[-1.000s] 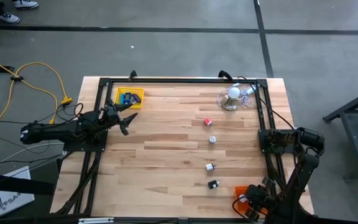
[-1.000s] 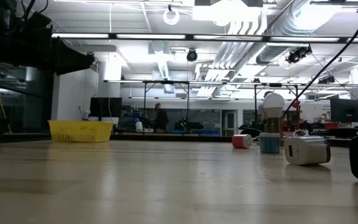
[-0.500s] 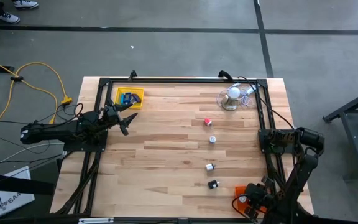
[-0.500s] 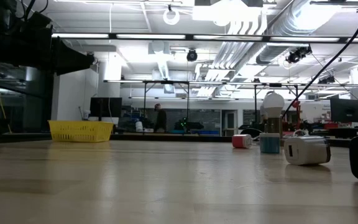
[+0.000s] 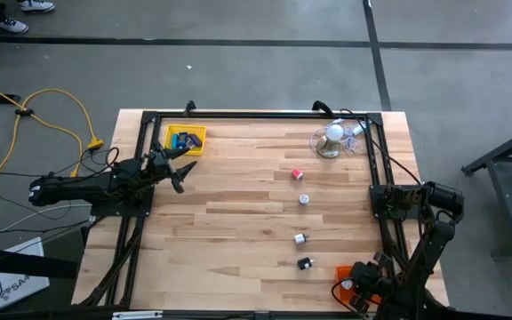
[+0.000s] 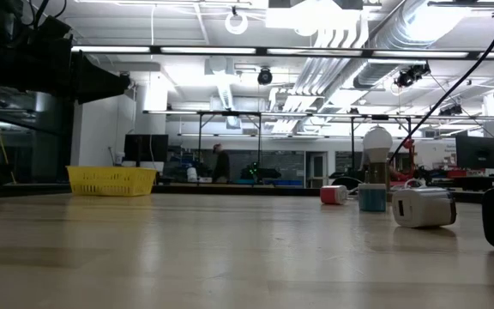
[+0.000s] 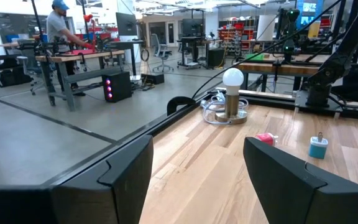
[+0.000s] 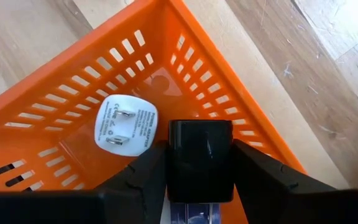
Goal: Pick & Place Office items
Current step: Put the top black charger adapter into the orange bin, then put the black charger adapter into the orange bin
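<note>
My right gripper (image 5: 356,286) hangs over the orange tray (image 8: 73,93) at the table's near right corner, shut on a black block (image 8: 201,155). A white plug adapter (image 8: 126,127) lies flat on the tray floor. Four office items lie on the wood in a row: a red piece (image 5: 297,174), a teal-and-white piece (image 5: 303,199), a white piece (image 5: 300,238) and a black piece (image 5: 304,263). My left gripper (image 5: 181,169) waits open and level beside the yellow tray (image 5: 186,139), which holds blue pieces. My right gripper has the black block's two opposite sides (image 8: 174,163) between its two fingers (image 8: 146,177), which come steeply from above. The block stands inside the orange tray. Its underside is hidden, so I cannot tell whether it rests on the tray floor.
A white ball-shaped object on a stand with a clear wiry tangle (image 5: 333,138) stands at the far right. A dark frame rail (image 5: 256,114) runs along the table's edges. Bare wood lies between the two trays, left of the row of pieces.
</note>
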